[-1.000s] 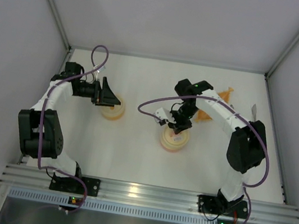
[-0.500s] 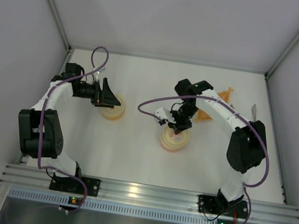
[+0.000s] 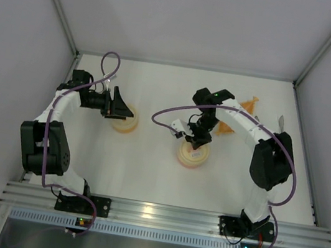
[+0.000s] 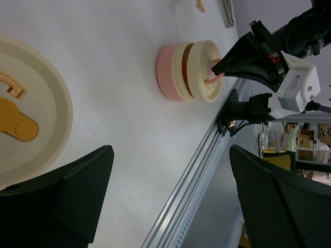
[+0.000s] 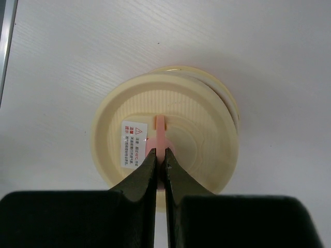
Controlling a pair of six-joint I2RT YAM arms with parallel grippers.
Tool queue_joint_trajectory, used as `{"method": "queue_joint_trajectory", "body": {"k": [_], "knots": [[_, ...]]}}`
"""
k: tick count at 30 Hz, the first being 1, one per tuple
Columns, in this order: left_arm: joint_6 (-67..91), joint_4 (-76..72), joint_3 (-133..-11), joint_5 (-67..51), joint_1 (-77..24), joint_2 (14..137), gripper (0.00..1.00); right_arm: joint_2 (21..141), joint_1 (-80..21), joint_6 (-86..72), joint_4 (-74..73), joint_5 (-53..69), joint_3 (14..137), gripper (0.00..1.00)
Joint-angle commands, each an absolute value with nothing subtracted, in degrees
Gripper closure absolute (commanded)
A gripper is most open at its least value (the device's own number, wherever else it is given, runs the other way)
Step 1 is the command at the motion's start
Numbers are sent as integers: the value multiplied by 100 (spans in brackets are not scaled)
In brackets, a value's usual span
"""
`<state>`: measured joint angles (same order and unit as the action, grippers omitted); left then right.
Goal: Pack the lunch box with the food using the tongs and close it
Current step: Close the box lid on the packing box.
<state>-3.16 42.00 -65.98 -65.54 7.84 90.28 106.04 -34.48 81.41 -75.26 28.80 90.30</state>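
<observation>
The pink tub (image 4: 168,72) of the lunch box stands mid-table, also seen from above as the pink tub (image 3: 192,156). Its cream lid (image 5: 196,139) sits over it with a narrow gap at the rim, where something orange shows. My right gripper (image 5: 161,157) is shut on the lid's pink tab (image 5: 160,129). The yellow tub (image 3: 124,122) carries a cream lid (image 4: 31,77) with an orange mark. My left gripper (image 4: 176,201) hangs open right beside it, holding nothing. The tongs (image 3: 282,123) lie at the far right. The tip of a large orange thing shows at the frame's top.
An orange leaf-shaped dish (image 3: 237,115) lies behind the right arm, near the tongs. The aluminium rail (image 3: 164,213) runs along the near table edge. White walls close in the table on the left, back and right.
The right arm's elbow has drifted slightly left. Both grippers and both tubs stay where they were.
</observation>
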Motion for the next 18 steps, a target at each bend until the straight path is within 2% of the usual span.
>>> {"method": "queue_joint_trajectory", "body": {"k": [1,18], "knots": [[-369,4008,-6592,-6671,800,8991,2,10731,-3489,8139,-7656,3120,9185,100],[-396,4052,-6636,-6662,800,9097,2,10811,-3489,8059,-7374,3050,9211,100]]}}
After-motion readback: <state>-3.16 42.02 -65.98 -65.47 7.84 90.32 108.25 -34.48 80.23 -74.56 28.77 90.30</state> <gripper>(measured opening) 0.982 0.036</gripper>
